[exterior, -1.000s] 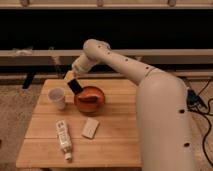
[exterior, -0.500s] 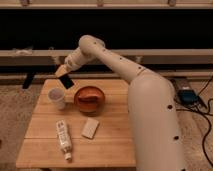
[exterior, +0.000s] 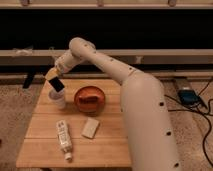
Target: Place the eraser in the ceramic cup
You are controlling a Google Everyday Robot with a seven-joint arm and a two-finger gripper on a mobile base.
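Observation:
The eraser (exterior: 57, 84) is a small black block held in my gripper (exterior: 55, 80), tilted, right above the mouth of the ceramic cup (exterior: 57, 98). The cup is pale white-grey and stands upright near the table's back left. My arm reaches in from the right, over the orange-brown bowl. The eraser's lower end is at about the cup's rim; whether it touches the cup I cannot tell.
An orange-brown bowl (exterior: 90, 98) stands just right of the cup. A beige flat block (exterior: 90, 127) and a white tube (exterior: 63, 138) lie toward the front of the wooden table (exterior: 110, 142). Cables and a blue device (exterior: 189, 96) lie on the floor at right.
The gripper has carried the eraser leftward from above the bowl's edge to over the cup.

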